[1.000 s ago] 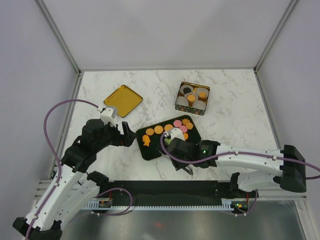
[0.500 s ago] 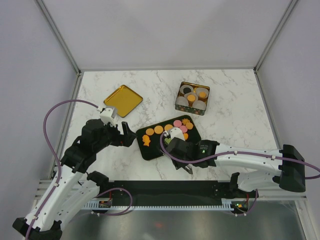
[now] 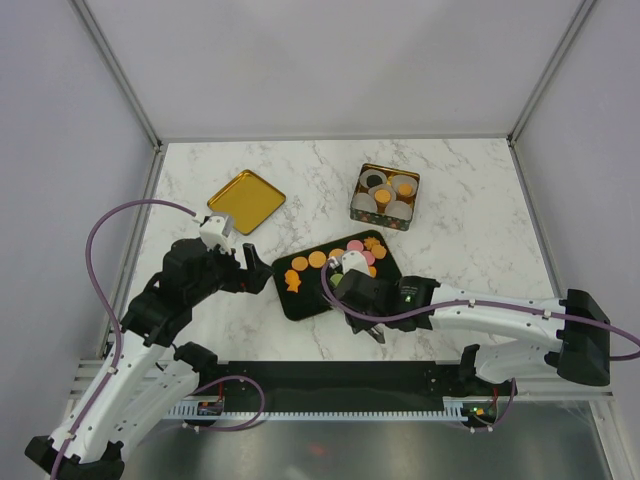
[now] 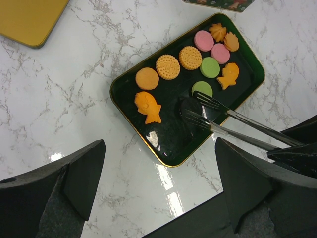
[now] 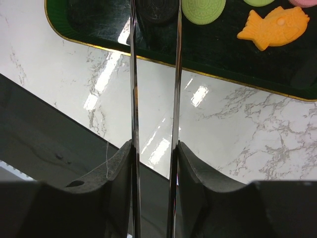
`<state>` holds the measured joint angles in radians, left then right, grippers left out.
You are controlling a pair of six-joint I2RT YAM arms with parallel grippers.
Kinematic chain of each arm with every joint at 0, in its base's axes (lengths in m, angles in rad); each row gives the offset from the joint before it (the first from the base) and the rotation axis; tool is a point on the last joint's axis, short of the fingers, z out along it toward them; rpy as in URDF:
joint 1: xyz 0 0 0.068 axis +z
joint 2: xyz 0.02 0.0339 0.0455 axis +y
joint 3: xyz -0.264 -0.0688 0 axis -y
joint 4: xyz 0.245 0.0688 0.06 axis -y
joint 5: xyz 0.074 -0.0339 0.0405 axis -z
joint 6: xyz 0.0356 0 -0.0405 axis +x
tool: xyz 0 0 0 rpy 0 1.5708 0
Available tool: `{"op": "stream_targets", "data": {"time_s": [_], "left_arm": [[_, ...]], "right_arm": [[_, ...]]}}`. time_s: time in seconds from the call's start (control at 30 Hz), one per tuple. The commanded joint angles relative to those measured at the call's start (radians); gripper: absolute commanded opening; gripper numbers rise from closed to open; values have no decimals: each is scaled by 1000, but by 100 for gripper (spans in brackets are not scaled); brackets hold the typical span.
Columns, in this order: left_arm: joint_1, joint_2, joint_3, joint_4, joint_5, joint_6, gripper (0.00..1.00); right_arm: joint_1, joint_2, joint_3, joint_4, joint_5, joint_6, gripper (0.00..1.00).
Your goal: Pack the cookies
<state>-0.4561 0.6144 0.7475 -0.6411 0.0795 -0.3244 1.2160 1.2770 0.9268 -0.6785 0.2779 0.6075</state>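
The cookies lie on a dark tray (image 4: 168, 134) with a gold rim: round orange ones (image 4: 168, 66), pink (image 4: 203, 40), green (image 4: 210, 67), orange fish (image 4: 148, 106) and flower shapes (image 4: 217, 31). My right gripper (image 5: 154, 148) is shut on metal tongs (image 4: 233, 121). The tong tips sit on either side of a black cookie (image 4: 190, 106), also at the top of the right wrist view (image 5: 157, 10). I cannot tell whether they pinch it. My left gripper (image 4: 159, 148) is open and empty, above the table at the tray's left corner (image 3: 250, 270).
A square tin (image 3: 386, 196) holding white paper cups, some with cookies in them, stands behind the tray on the right. Its gold lid (image 3: 245, 200) lies flat at the back left. The table's dark front edge (image 5: 49, 148) runs just below the tray.
My right gripper with the tongs has edged slightly farther over the tray. The left arm has not moved.
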Motion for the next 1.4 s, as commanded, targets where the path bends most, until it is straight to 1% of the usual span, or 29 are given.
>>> {"op": "stream_targets", "data": {"time_s": [0.0,0.3,0.4,0.43,0.53,0.7,0.77,0.8,0.9,1.13,1.27,1.37], "left_arm": [[-4,-2,4,23,-17,-24,100],[-4,-2,3,23,-18,-27,100],[-4,-1,3,23,-23,-27,100],[-4,-1,1,21,-23,-28,100],[-4,4,3,23,-30,-30,100],[-4,5,3,23,-47,-33,100],[-4,11,7,21,-47,-31,100],[-4,21,9,23,-52,-31,100],[-3,42,24,23,-52,-33,100],[-3,149,95,78,-72,-42,100],[-3,252,177,109,-76,-22,100],[-3,291,211,136,-76,-4,100]], "right_arm": [[-22,-45,76,8,27,-20,34],[-101,-76,155,-23,52,-67,33],[-174,-77,190,-29,58,-101,33],[-224,-77,211,-29,55,-110,33],[-314,-61,263,-26,66,-147,33],[-459,5,349,-18,55,-192,34],[-499,40,366,-16,38,-213,34],[-542,51,372,-12,24,-218,34],[-611,85,394,17,-52,-235,34],[-673,174,431,39,-117,-265,34],[-682,209,429,40,-143,-272,33],[-684,226,429,46,-167,-278,33]]}}
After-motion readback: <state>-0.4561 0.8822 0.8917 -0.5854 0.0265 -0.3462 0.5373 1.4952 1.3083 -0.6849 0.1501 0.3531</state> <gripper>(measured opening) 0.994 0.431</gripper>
